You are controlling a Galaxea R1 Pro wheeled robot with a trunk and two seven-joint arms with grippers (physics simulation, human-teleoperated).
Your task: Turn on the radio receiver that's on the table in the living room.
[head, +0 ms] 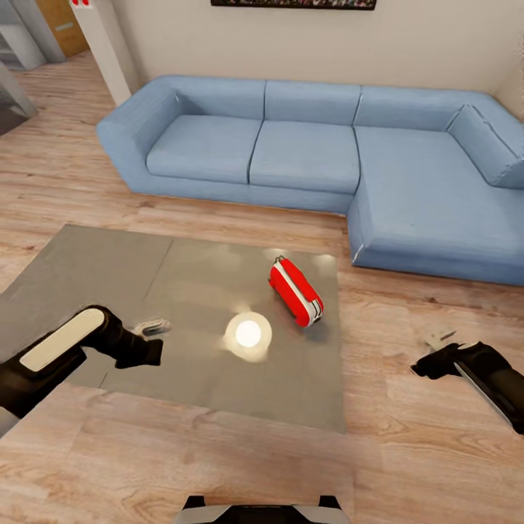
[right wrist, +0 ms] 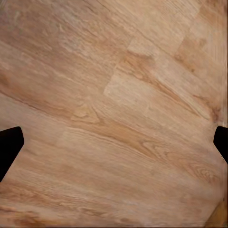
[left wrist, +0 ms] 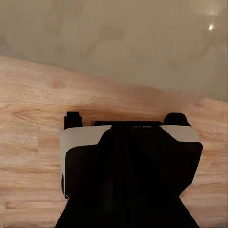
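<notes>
Glossy grey-brown table (head: 87, 269) takes up the left and middle of the head view, with a bright lamp glare near its centre. Starting at the left: the left gripper (head: 154, 327) hangs over the table's near-left part, and I honestly can't tell if its fingers are spread or pressed together. In the left wrist view the robot's own base (left wrist: 130, 161) sits over the wood floor (left wrist: 28, 123).

Moving right, the radio receiver (head: 295, 292) lies on the table near its right edge, well apart from both grippers. Its long axis runs diagonally, the far end pointing back toward the blue sofa (head: 313, 145), the silver, striped end toward the table's near-right corner.

Further right, the right gripper (head: 439, 339) hovers over bare floor beside the table, fingers spread wide with nothing between them.

I'd guess the step is reaching for the radio. The right arm looks closer, so swing it in low and press gently, since a shove could slide the radio off that edge.
</notes>
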